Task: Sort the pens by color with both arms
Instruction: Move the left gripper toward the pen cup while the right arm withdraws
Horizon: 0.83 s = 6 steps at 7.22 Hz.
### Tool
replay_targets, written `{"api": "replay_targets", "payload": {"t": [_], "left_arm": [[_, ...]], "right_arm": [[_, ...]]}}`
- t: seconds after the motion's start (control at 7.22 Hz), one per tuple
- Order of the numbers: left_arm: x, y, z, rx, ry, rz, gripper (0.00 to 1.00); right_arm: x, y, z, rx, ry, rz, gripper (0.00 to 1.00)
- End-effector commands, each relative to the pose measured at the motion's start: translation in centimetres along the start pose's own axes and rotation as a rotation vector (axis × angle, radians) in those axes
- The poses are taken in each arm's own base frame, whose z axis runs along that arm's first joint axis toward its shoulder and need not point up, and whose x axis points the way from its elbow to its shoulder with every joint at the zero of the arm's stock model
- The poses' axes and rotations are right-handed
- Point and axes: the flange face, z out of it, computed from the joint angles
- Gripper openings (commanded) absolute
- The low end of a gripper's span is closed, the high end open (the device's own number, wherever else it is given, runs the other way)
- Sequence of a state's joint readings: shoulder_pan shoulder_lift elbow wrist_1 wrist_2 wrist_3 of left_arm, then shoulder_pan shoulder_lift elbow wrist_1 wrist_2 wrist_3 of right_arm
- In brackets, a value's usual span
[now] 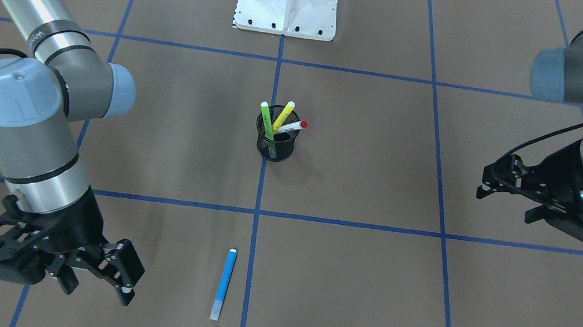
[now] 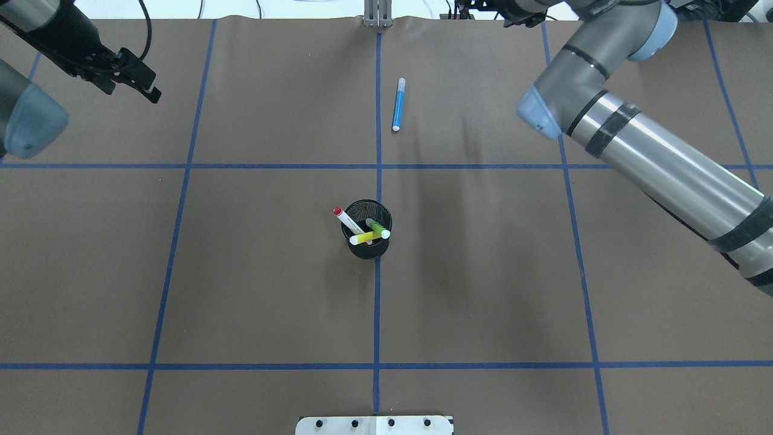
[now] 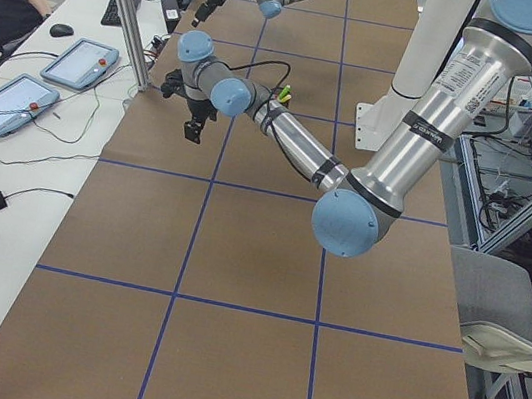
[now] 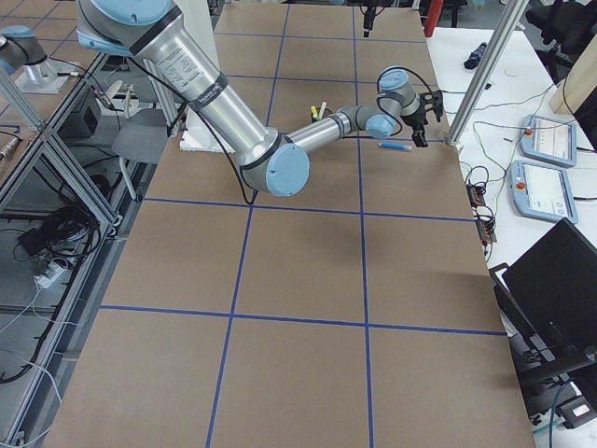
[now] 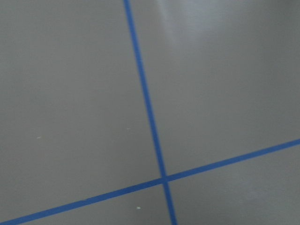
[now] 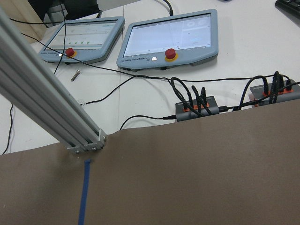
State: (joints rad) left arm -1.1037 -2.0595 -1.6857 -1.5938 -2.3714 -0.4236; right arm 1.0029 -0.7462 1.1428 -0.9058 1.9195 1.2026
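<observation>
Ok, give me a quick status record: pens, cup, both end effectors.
blue pen: flat on the table, outside the black mesh cup
green pen: tilted in the cup
yellow pen: tilted in the cup
white pen: in the cup, red end up
left end effector: open, empty
right end effector: open, empty

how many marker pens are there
4. Green pen, yellow pen and white red-tipped pen lean in the black mesh cup; blue pen lies flat on the brown table. The cup may hide more.
</observation>
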Motion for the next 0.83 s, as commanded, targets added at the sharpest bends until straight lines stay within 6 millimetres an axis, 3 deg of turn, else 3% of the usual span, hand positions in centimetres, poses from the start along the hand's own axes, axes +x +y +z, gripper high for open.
{"api": "replay_targets", "payload": {"t": [0.0,0.28,0.55,0.69], "left_arm": [[8.0,0.5,1.6,0.000,0.034,0.135,0.99],[13.4,0.9,4.5,-0.031,0.038,0.259,0.99],[20.9,-1.4,3.8,-0.118,-0.012,0.273,0.99],[21.9,-1.4,3.9,-0.125,-0.008,0.285,0.99]], "right_arm": [[3.0,-2.8,-2.2,-0.099,-0.024,0.050,1.00],[3.9,-2.5,-1.9,-0.113,-0.017,0.057,1.00],[5.5,-2.1,-1.3,-0.120,0.000,0.064,1.00],[5.8,-2.0,-1.2,-0.123,0.003,0.068,1.00]]}}
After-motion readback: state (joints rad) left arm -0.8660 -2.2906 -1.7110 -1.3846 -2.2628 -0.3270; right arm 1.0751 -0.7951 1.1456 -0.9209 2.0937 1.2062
